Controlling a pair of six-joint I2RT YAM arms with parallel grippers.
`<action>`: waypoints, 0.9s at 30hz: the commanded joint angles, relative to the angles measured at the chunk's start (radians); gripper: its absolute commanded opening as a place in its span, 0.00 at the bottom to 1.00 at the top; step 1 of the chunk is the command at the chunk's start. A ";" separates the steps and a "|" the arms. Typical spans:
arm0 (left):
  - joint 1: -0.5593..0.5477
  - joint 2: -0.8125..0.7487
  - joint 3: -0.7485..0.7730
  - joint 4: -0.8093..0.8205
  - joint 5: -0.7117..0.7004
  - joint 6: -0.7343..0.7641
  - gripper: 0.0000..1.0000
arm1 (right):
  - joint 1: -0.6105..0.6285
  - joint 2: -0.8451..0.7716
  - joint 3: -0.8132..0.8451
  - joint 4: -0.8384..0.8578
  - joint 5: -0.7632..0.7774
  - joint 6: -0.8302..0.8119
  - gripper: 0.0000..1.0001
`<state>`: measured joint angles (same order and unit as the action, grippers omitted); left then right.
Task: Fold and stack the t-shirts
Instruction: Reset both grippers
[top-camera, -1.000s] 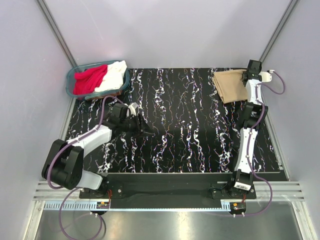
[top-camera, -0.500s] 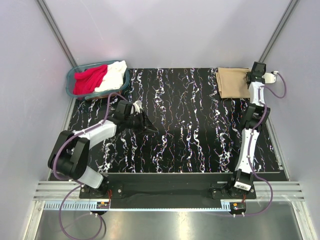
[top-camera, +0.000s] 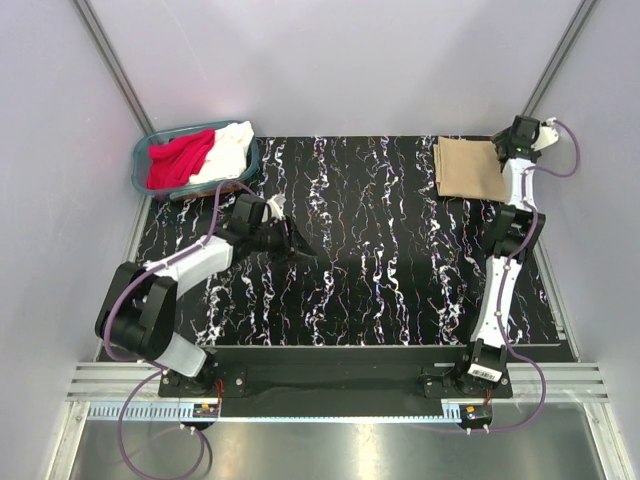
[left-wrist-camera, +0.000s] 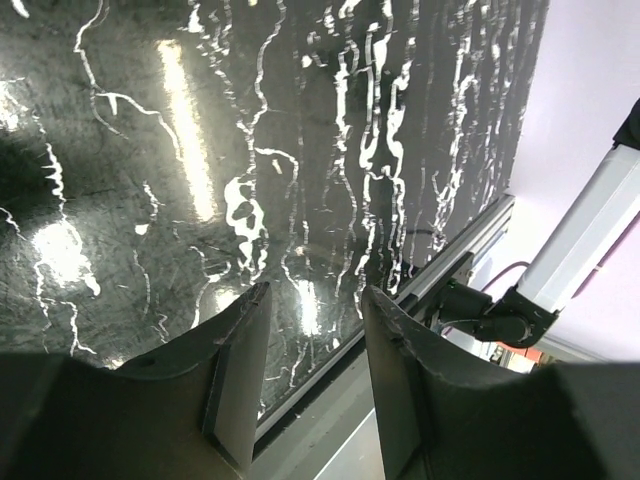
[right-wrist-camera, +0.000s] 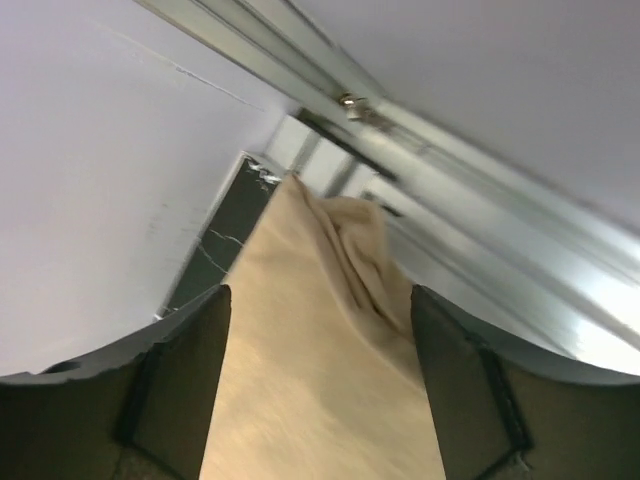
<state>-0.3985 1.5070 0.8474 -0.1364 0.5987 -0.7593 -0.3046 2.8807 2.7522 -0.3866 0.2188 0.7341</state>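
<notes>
A folded tan t-shirt (top-camera: 468, 168) lies flat at the table's back right corner. My right gripper (top-camera: 519, 136) hangs over its right edge, by the wall. In the right wrist view its jaws stand wide apart and open, and the tan cloth (right-wrist-camera: 320, 390) lies below, between the two fingers (right-wrist-camera: 180, 370). A red t-shirt (top-camera: 178, 158) and a white t-shirt (top-camera: 228, 150) lie crumpled in the teal basket (top-camera: 138, 160) at the back left. My left gripper (top-camera: 300, 246) hovers over the left middle of the table, open, with nothing between its fingers (left-wrist-camera: 240, 370).
The black marbled table (top-camera: 380, 250) is ringed by pale walls and metal frame posts (top-camera: 110, 60). The rail at the table's near edge and the right arm's base (left-wrist-camera: 500, 320) show in the left wrist view.
My right gripper has opened and let go of the tan t-shirt, which now lies squarer in the corner. The right wrist moved slightly to the right. The left arm drew slightly toward the basket.
</notes>
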 joint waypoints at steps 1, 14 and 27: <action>-0.003 -0.097 0.048 -0.020 0.016 0.014 0.46 | -0.027 -0.188 -0.011 -0.141 0.046 -0.226 0.80; -0.002 -0.476 -0.132 -0.069 0.001 -0.118 0.50 | 0.131 -0.636 -0.298 -0.561 0.010 -0.492 1.00; 0.004 -1.127 -0.685 0.088 -0.152 -0.582 0.64 | 0.386 -1.531 -1.636 -0.047 -0.731 -0.007 1.00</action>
<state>-0.3969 0.4980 0.3080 -0.1638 0.4900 -1.1412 0.1059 1.5284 1.3643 -0.6502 -0.2665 0.5327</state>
